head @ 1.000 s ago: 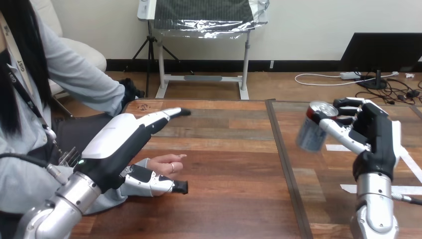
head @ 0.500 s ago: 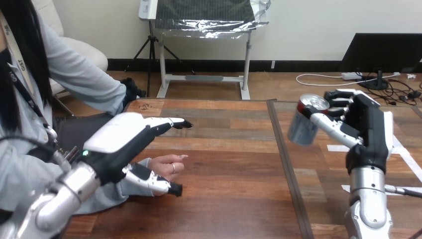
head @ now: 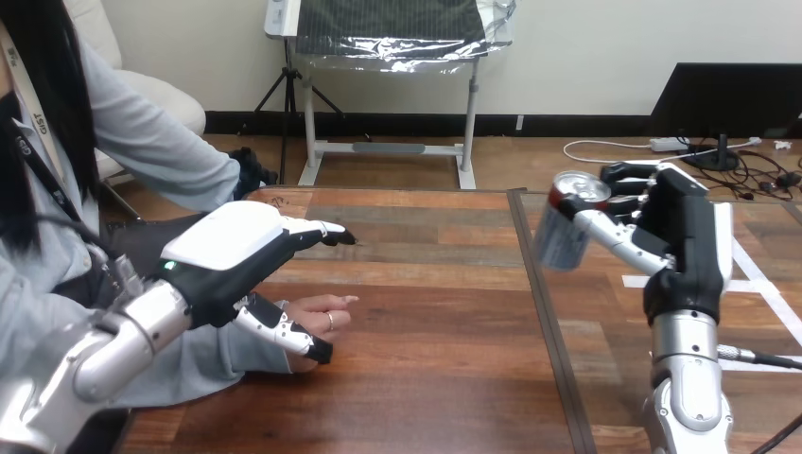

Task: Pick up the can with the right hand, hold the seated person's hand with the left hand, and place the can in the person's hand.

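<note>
The can (head: 566, 222) sits tilted, gripped in the right hand (head: 683, 241).

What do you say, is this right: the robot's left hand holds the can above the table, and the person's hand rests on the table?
No: the right hand, not the left hand, holds the can above the table, as the head view shows. The person's hand does rest there.

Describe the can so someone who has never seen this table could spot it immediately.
Start at the wooden table and look to its right side, where the robot's right hand is raised above the surface. The can sits tilted in that hand. Its shiny rounded metal body stands out from the black-and-white fingers curled round it.
</note>
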